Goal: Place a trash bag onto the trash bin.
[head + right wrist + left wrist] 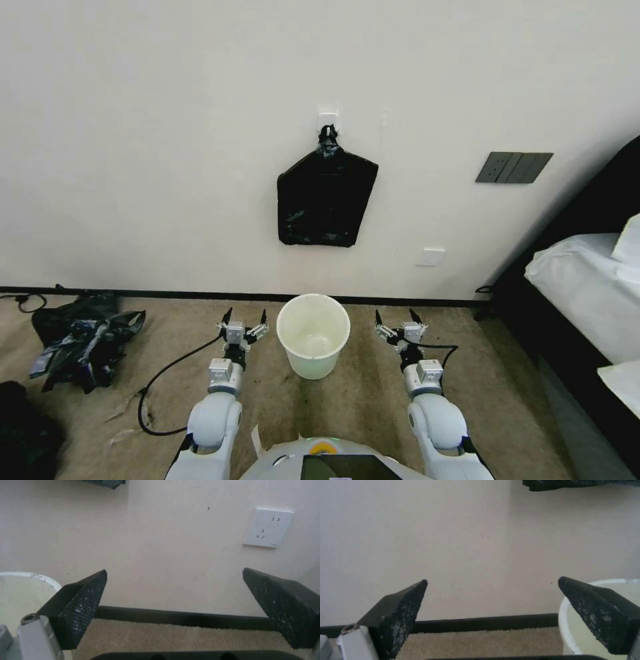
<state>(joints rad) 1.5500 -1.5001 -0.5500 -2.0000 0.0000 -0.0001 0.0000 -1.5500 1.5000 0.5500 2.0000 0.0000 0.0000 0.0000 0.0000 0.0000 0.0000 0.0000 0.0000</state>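
On the carpet near the wall, the trash bin (313, 343) stands between the left gripper (245, 317) and right gripper (398, 317), both spread apart and empty. Above, the trash bag (326, 198) hangs on a wall hook; the right wrist view catches a socket (268, 527).

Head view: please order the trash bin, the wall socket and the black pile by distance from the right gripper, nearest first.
From the right gripper:
1. Trash bin, on its left, on the carpet.
2. Wall socket, above it, low on the wall.
3. Black pile, far left on the floor.
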